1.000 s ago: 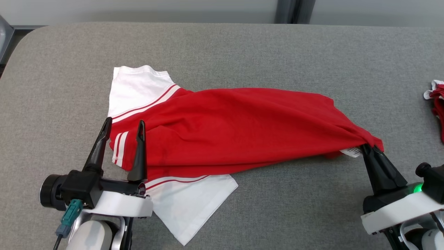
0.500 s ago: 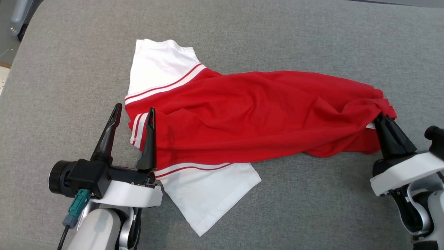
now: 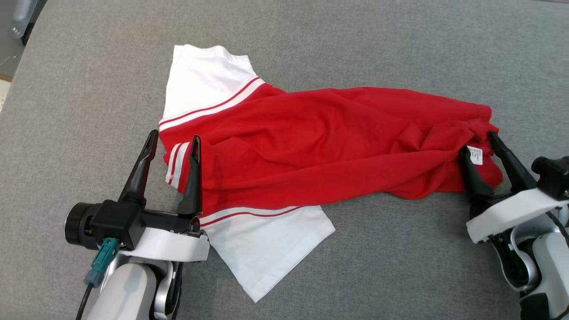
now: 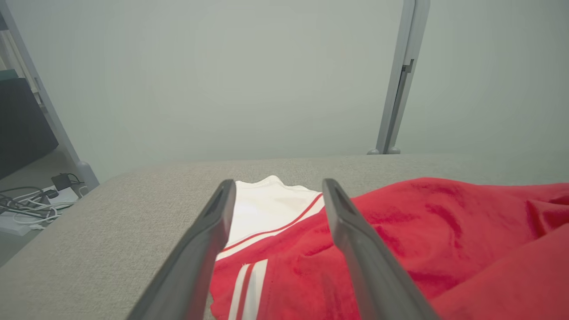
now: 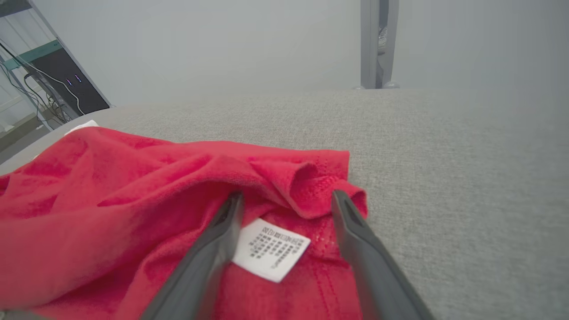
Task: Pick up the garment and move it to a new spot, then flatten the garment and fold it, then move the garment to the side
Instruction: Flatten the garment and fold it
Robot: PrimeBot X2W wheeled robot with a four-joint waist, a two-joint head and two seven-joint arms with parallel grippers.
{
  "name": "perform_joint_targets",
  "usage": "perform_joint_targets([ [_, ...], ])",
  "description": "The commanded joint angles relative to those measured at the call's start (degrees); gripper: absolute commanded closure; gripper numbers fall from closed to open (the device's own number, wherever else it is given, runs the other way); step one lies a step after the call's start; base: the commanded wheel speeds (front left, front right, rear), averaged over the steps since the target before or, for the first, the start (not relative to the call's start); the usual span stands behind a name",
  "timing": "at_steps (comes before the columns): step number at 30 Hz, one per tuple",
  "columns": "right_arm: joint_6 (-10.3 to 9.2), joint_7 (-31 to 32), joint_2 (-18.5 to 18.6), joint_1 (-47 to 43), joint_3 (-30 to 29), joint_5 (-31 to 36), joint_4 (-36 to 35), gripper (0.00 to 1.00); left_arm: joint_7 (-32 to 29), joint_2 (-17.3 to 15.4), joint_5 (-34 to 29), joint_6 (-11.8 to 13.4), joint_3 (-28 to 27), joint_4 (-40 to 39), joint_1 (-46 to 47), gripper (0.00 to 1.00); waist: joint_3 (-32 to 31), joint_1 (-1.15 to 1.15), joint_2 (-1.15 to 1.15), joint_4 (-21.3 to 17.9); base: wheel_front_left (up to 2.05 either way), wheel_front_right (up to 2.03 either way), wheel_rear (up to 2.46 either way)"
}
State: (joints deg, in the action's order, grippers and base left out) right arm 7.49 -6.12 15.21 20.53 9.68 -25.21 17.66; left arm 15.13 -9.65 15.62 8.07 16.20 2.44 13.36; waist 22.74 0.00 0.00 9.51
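Right end effector (image 3: 476, 142): fingers apart astride garment (image 3: 311, 142) hem, probably so cloth settles on desk (image 3: 355, 44). Left end effector (image 3: 174, 135): fingers apart over striped sleeve (image 3: 175, 164), gripping nothing

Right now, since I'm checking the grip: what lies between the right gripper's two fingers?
The white label and bunched red cloth of the shirt lie between the fingers of the open right gripper, seen in the right wrist view.

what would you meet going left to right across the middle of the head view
bare grey table → left gripper → garment → right gripper
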Motion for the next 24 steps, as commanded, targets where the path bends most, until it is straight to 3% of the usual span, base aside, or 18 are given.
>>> perform_joint_targets([
  [1, 0.02, -1.0, 0.3, -0.9, -0.1, -0.3, 0.2, 0.0, 0.1, 0.0, -0.5, -0.2, -0.2, 0.2, 0.3, 0.0, -0.8, 0.0, 0.0, -0.7, 0.0, 0.0, 0.0],
  [10, 0.02, -4.1, -1.7, -8.8, -3.4, 1.5, -3.3, 0.0, 0.1, -1.1, 0.3, 0.7, -1.8, 1.0, -3.8, 0.0, -5.9, 0.0, 0.0, -4.7, 0.0, 0.0, 0.0],
  [24, 0.02, 0.7, -5.4, -19.3, -9.7, 7.1, -15.6, 0.0, -1.4, -3.2, 1.0, 3.2, -2.8, -0.8, -13.7, 0.0, -14.5, 0.0, 0.0, -8.7, 0.0, 0.0, 0.0],
])
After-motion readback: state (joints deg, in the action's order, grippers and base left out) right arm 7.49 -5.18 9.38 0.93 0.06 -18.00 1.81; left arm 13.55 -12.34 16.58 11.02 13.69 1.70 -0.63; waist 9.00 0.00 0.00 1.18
